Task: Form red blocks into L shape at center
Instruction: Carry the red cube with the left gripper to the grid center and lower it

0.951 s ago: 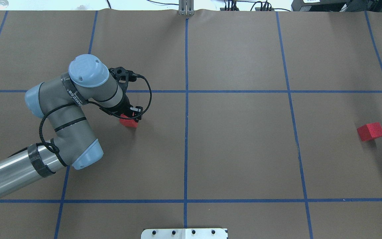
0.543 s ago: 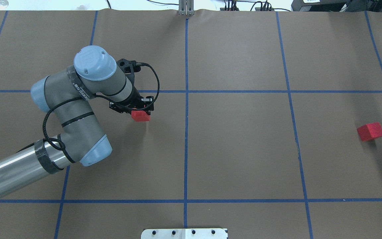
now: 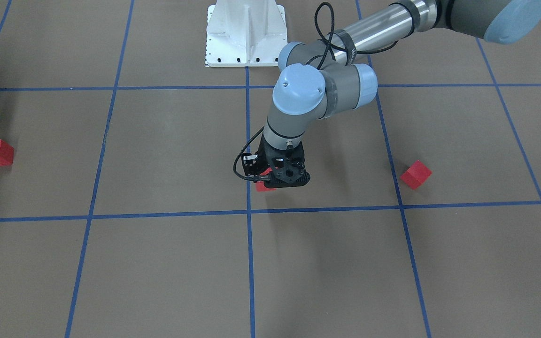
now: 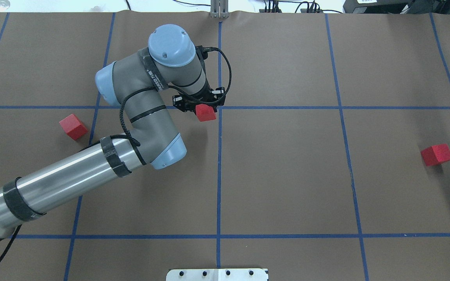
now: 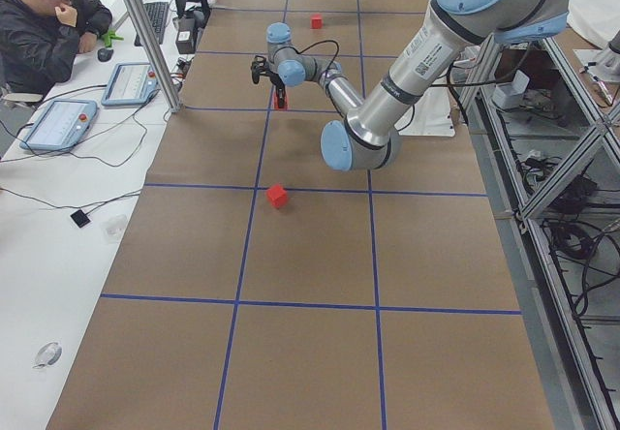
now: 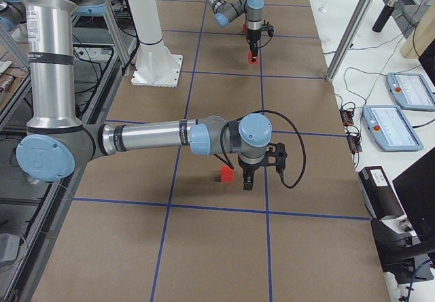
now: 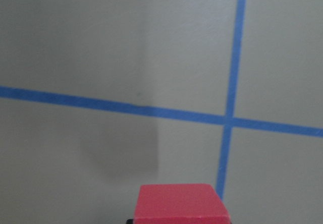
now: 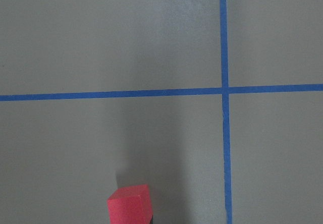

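Note:
My left gripper is shut on a red block and holds it a little above the brown paper, just left of the center tape crossing. The left wrist view has this block at its bottom edge, with the center ahead. A second red block lies on the left and another red block far right. The exterior right view shows my right gripper, raised high near that far-right block. I cannot tell whether it is open or shut.
The white base plate sits at the near table edge. A metal post stands at the far edge. A person sits at a side desk with tablets and cables.
My left arm has carried the red block right and away from the base, up to the center crossing. Its move uncovered the block on the left.

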{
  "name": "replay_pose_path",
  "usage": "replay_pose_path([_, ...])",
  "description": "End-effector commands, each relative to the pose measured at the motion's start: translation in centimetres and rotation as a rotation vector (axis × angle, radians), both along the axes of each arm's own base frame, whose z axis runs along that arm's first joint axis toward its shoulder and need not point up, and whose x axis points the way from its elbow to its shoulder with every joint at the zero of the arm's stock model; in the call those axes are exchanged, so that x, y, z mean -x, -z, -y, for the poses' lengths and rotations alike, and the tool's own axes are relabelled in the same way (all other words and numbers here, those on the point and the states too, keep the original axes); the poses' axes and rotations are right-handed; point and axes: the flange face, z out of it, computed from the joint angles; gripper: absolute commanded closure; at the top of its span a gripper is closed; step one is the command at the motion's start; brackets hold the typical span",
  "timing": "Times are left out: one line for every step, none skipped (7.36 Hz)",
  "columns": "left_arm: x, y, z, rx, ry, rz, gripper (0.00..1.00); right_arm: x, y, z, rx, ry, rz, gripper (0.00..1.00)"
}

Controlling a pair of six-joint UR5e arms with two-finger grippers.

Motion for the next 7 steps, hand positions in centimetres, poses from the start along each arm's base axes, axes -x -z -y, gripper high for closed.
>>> replay_pose_path([-3.0, 0.9, 0.3, -0.034, -0.037, 0.036, 1.0, 0.0, 0.1, 0.1, -0.001, 0.0, 0.0, 0.01])
replay_pose_path([-4.0, 0.6, -0.3, -0.051, -0.028, 0.052, 1.0, 0.0, 0.1, 0.1, -0.001, 0.0, 0.0, 0.01])
replay_pose_path([-4.3, 0.5, -0.6, -0.053, -0.03, 0.055, 1.0, 0.0, 0.1, 0.1, -0.001, 0.0, 0.002, 0.01])
replay_pose_path([-4.5, 0.4, -0.7, -0.052, -0.032, 0.056, 1.0, 0.0, 0.2, 0.1, -0.003, 0.0, 0.002, 0.01])
replay_pose_path([-4.9, 0.1, -0.8, -0.05, -0.035, 0.062, 1.0, 0.0, 0.1, 0.0, -0.001, 0.0, 0.002, 0.01])
replay_pose_path([-5.2, -0.3, -1.0, -0.044, -0.038, 0.066, 1.0, 0.0, 0.0, 0.0, 0.0, 0.0, 0.002, 0.01])
replay_pose_path([-5.5, -0.2, -1.4, -0.044, -0.044, 0.065, 1.0, 0.0, 0.1, 0.0, -0.001, 0.0, 0.002, 0.01])
